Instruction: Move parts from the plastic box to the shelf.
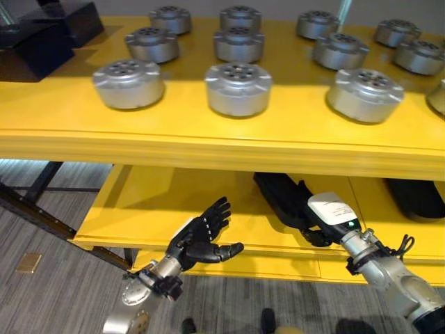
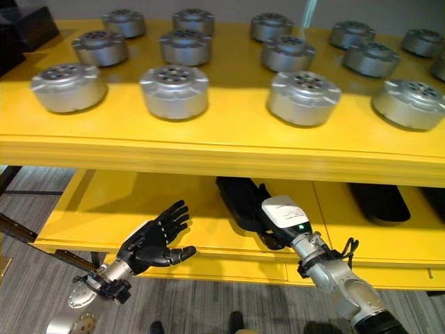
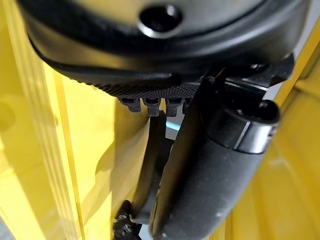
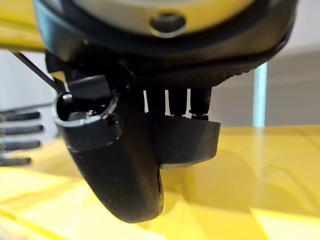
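Several round silver metal parts, such as the front middle one [image 1: 238,88], stand in rows on the top board of a yellow shelf [image 1: 208,142]. My left hand [image 1: 201,240] hangs open and empty in front of the lower board [image 1: 139,209]. My right hand [image 1: 328,214], with a white cover on its back, reaches in under the top board, its fingers closed on a flat black thing [image 2: 236,198] above the lower board. In the right wrist view the fingers [image 4: 172,102] are closed and hold the black thing.
A dark box [image 1: 42,35] sits at the far left of the top board. A second flat black thing [image 1: 417,198] lies on the lower board at the right. Grey carpet [image 1: 49,292] and a dark metal brace [image 1: 42,216] lie below left.
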You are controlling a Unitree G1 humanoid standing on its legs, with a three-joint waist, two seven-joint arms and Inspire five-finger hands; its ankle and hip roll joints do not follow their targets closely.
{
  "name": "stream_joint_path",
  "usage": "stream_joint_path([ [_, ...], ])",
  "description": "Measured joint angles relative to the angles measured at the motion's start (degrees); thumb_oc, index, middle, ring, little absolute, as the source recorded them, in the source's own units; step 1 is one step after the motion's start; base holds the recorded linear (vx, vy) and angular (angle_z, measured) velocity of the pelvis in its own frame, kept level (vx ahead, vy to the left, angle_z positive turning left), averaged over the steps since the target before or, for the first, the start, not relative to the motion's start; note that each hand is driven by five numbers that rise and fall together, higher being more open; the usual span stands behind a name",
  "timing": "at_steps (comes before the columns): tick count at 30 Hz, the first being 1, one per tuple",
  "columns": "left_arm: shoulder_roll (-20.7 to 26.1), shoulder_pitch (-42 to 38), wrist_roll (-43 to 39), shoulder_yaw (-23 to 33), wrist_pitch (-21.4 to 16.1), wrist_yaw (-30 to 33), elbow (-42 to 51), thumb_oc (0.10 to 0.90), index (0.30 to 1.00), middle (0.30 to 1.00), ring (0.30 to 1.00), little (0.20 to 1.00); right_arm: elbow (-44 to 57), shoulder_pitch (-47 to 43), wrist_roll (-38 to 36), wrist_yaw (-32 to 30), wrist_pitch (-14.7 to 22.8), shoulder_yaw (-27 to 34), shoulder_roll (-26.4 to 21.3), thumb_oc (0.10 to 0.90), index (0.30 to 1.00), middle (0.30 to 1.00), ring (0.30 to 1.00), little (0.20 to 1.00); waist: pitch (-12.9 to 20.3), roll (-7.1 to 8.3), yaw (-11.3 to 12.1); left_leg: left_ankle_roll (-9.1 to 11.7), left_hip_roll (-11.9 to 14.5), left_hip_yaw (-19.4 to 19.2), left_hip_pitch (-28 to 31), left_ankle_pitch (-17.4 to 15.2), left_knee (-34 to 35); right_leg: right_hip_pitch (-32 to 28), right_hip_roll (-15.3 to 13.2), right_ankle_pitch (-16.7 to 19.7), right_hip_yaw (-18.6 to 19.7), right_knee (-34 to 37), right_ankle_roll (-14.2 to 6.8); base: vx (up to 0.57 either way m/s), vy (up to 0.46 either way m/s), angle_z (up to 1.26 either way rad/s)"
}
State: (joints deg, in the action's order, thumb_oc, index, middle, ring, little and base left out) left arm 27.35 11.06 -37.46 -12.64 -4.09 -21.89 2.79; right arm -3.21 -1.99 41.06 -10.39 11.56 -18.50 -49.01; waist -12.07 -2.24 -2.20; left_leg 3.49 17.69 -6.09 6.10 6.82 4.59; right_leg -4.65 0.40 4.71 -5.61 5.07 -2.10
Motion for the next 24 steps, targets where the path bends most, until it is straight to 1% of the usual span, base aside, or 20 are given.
stream_joint_path([
  [1, -0.10, 0.13, -0.04, 0.04, 0.00, -0.03, -0.20, 0.900, 1.000, 1.000, 1.000, 1.000, -0.01, 0.28, -0.44, 0.19, -0.10, 0.25, -0.19, 0.400, 0.300, 0.300, 0.300, 0.300, -0.05, -0.27, -0.04, -0.41, 0.16, -1.15, -0.05, 0.44, -0.04, 0.11, 0.29, -0.08, -0.35, 0.02, 0.23, -0.06, -0.134, 0.14],
  [2, -0.30, -0.13, -0.04, -0.07, 0.02, -0.27, -0.69, 0.900, 1.000, 1.000, 1.000, 1.000, 0.00, 1.19, -0.77, 0.19, 0.05, 1.27, 0.11, 0.400, 0.300, 0.300, 0.300, 0.300, -0.09, -0.18, -0.18, -0.79, 0.04, -3.53, -0.65, 0.85, -0.68, 0.09, -0.07, -0.20, -0.90, 0.19, 0.45, -0.05, -0.031, 0.33],
  [3, -0.77, -0.29, -0.03, -0.09, 0.01, -0.55, -1.22, 0.900, 1.000, 1.000, 1.000, 1.000, -0.04, 2.22, -0.78, 0.23, 0.08, 2.49, 0.57, 0.400, 0.300, 0.300, 0.300, 0.300, -0.21, -0.01, -0.75, -0.62, -0.94, -6.17, -1.32, 1.12, -1.58, -0.06, -0.85, -0.41, -1.87, 0.44, 0.71, -0.05, -0.009, 0.35],
  [4, -1.02, -0.23, -0.02, -0.11, 0.02, -0.89, -1.48, 0.900, 1.000, 1.000, 1.000, 1.000, -0.23, 2.30, -0.78, 0.42, 0.09, 2.48, 0.32, 0.400, 0.300, 0.300, 0.300, 0.300, -0.14, -0.32, -0.72, -0.01, -2.56, -6.65, -0.97, 0.42, -1.54, 0.07, -1.38, -0.42, -1.91, 0.42, 0.71, -0.06, 0.006, 0.29],
  [5, -1.02, -0.28, -0.02, -0.12, 0.01, -1.11, -1.46, 0.900, 1.000, 1.000, 1.000, 1.000, -0.33, 2.29, -0.78, 0.41, 0.12, 2.48, 0.22, 0.400, 0.300, 0.300, 0.300, 0.300, -0.15, -0.43, -0.75, 0.24, -3.61, -7.03, -1.05, -0.46, -1.88, 0.19, -1.78, -0.37, -1.96, 0.41, 0.64, -0.02, 0.020, 0.10],
  [6, -1.20, -0.34, -0.21, -0.15, 0.01, -1.03, -1.44, 0.900, 1.000, 1.000, 1.000, 1.000, -0.88, 2.18, -0.78, 0.39, 0.27, 2.37, 0.23, 0.400, 0.300, 0.300, 0.300, 0.300, -0.35, -0.22, -0.84, 0.98, -5.99, -6.37, -0.77, -1.98, -1.71, 0.32, -2.59, 0.19, -1.73, 0.12, -0.14, -0.01, 0.016, 0.10],
  [7, -1.29, -0.54, -0.37, -0.02, 0.00, -0.85, -1.21, 0.900, 1.000, 1.000, 1.000, 1.000, -2.06, 2.02, -0.75, 0.21, 0.23, 1.74, 0.84, 0.400, 0.300, 0.300, 0.300, 0.300, -0.25, -1.15, -0.63, 1.19, -7.16, -5.42, 0.00, -2.60, 0.03, 0.54, -2.61, 0.49, -1.42, -0.02, -0.64, 0.01, 0.022, 0.05],
  [10, -1.26, -0.47, -0.37, 0.08, 0.00, -0.79, -1.21, 0.900, 1.000, 1.000, 1.000, 1.000, -2.89, 1.94, -0.75, -0.63, -0.22, 0.35, 2.87, 0.400, 0.300, 0.300, 0.300, 0.300, -0.49, -0.59, -0.39, 1.49, -8.13, -5.13, 0.35, -2.90, 0.04, 0.18, -3.57, 0.76, -1.18, 0.02, -1.14, 0.01, 0.050, 0.02],
  [13, -1.23, -0.48, -0.36, 0.79, 0.00, -0.86, -1.22, 0.900, 1.000, 1.000, 1.000, 1.000, -3.90, 1.64, -0.75, -1.64, -1.02, 0.03, 5.18, 0.400, 0.300, 0.300, 0.300, 0.300, -0.40, 0.22, -0.22, 1.33, -9.19, -5.50, 0.92, -3.02, 0.04, -0.27, -4.66, 0.94, -1.14, 0.02, -1.64, 0.01, 0.060, -0.02],
  [16, -1.20, -0.76, -0.37, 1.45, 0.00, -1.12, -1.22, 0.900, 1.000, 1.000, 1.000, 1.000, -4.15, 1.62, -0.80, -2.00, -2.20, 0.02, 6.21, 0.400, 0.300, 0.300, 0.300, 0.300, -0.33, 0.76, -0.21, 1.04, -9.81, -5.46, 1.26, -3.20, 0.04, -0.72, -5.30, 0.94, -1.20, 0.03, -2.00, 0.01, 0.059, 0.02],
  [18, -0.93, -1.41, -0.44, 1.63, -0.02, -3.92, -1.21, 0.900, 1.000, 1.000, 1.000, 1.000, -5.43, 1.55, -0.80, -2.50, -3.51, -0.05, 7.45, 0.400, 0.300, 0.300, 0.300, 0.300, -0.32, 1.32, 0.04, 1.01, -10.09, -5.45, 1.25, -3.22, 0.05, -0.74, -5.58, 1.02, -1.20, 0.01, -2.16, 0.01, 0.068, 0.01],
  [19, -0.78, -1.54, -0.45, 1.56, -0.01, -5.10, -1.15, 0.900, 1.000, 1.000, 1.000, 1.000, -5.79, 1.50, -0.82, -2.65, -3.74, -0.09, 7.72, 0.400, 0.300, 0.300, 0.300, 0.300, -0.32, 1.45, 0.09, 1.00, -10.16, -5.45, 1.25, -3.22, 0.05, -0.74, -5.65, 1.06, -1.10, 0.00, -2.20, 0.02, 0.082, 0.00],
  [20, -0.18, -1.54, -0.46, 1.11, -0.01, -6.82, -0.76, 0.900, 1.000, 1.000, 1.000, 1.000, -5.80, 1.50, -0.91, -2.76, -4.83, -0.10, 8.15, 0.400, 0.300, 0.300, 0.300, 0.300, -0.33, 1.51, 0.01, 0.96, -10.27, -5.46, 1.26, -3.24, 0.05, -0.74, -5.75, 1.11, -1.06, 0.01, -2.29, 0.04, 0.065, -0.01],
  [24, 0.93, -1.56, -0.44, 0.49, 0.00, -7.54, 0.13, 0.900, 1.000, 1.000, 1.000, 1.000, -6.70, 0.89, -2.03, -2.86, -8.00, -0.65, 9.68, 0.400, 0.300, 0.300, 0.300, 0.300, -0.33, 1.51, -0.32, 0.72, -10.47, -5.69, 1.99, -3.40, 0.16, -1.36, -5.94, 1.13, -0.96, 0.02, -2.49, 0.05, 0.023, -0.02],
])
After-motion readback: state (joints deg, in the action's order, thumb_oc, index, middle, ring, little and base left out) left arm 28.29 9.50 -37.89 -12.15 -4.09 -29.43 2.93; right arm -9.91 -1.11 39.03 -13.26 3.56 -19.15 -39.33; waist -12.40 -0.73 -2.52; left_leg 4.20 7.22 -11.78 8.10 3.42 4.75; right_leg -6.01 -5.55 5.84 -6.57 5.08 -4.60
